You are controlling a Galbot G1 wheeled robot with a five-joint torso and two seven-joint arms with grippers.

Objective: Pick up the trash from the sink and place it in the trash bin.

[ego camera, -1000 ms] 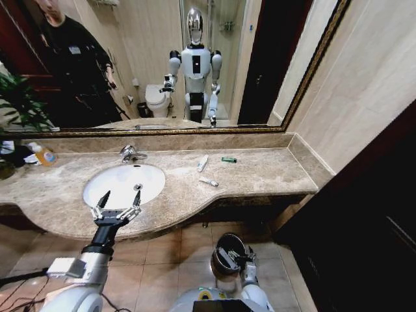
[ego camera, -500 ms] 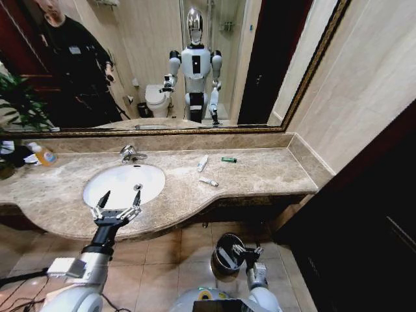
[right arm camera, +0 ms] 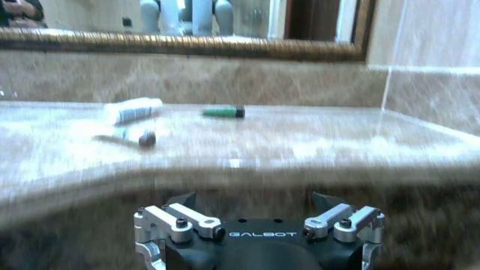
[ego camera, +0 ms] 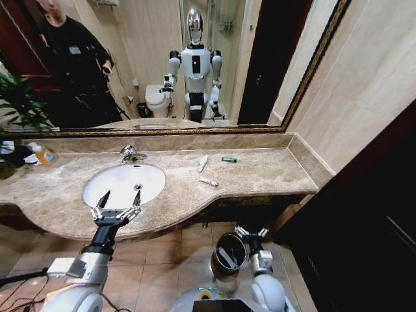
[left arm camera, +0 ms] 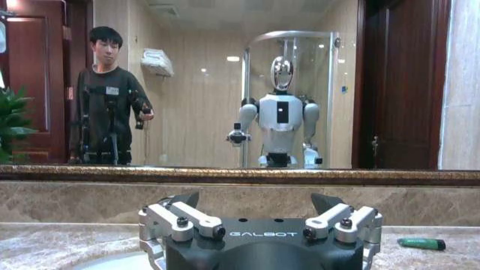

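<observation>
While both end effectors gape wide, white tube (ego camera: 203, 162) lies lengthwise toward mirror, near green piece (ego camera: 228, 159).

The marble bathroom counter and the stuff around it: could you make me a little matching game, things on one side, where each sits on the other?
Things:
1. small green piece
2. yellow-orange bottle
3. round dark metal trash bin
4. left end effector

Places:
A. on the floor below the counter
B. over the white oval sink's front rim
C. counter's far left, by the mirror
D. counter, right of the chrome faucet

Pairs: 1-D, 2-C, 3-A, 4-B
</observation>
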